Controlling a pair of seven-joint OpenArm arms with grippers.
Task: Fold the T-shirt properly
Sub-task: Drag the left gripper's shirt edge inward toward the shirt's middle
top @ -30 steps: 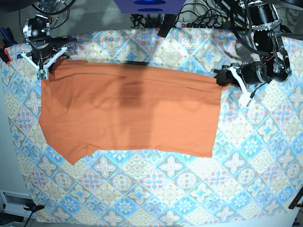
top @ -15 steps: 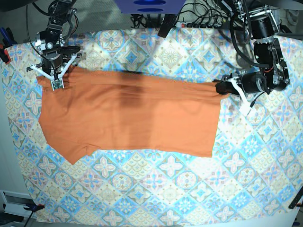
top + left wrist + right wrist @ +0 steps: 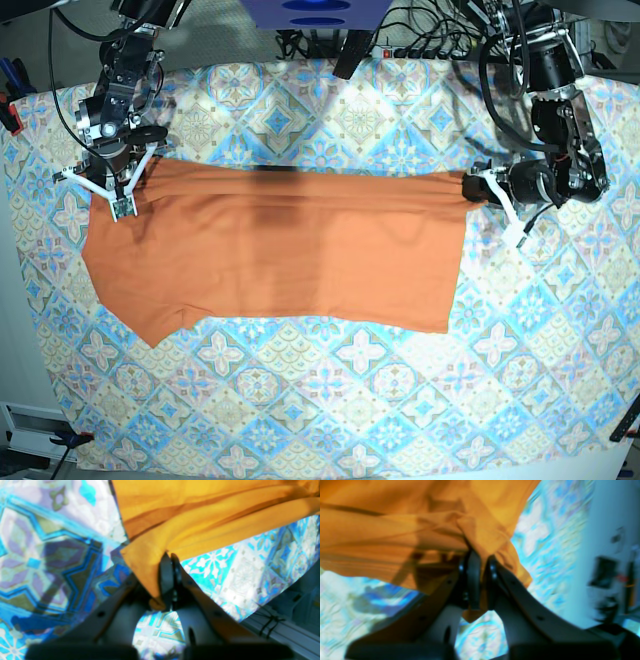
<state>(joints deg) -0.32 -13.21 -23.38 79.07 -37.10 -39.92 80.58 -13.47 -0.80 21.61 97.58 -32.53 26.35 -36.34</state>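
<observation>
On the bench (image 3: pixel 560 380), each gripper, left (image 3: pixel 170 557) and right (image 3: pixel 480 555), is pinching a T-shirt (image 3: pixel 280 250) corner.

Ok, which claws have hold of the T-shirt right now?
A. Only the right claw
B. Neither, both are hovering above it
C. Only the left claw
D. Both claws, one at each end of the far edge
D: both wrist views show orange fabric pinched between closed jaws, the left claw and the right claw each gripping the T-shirt at opposite ends of its far edge.
</observation>
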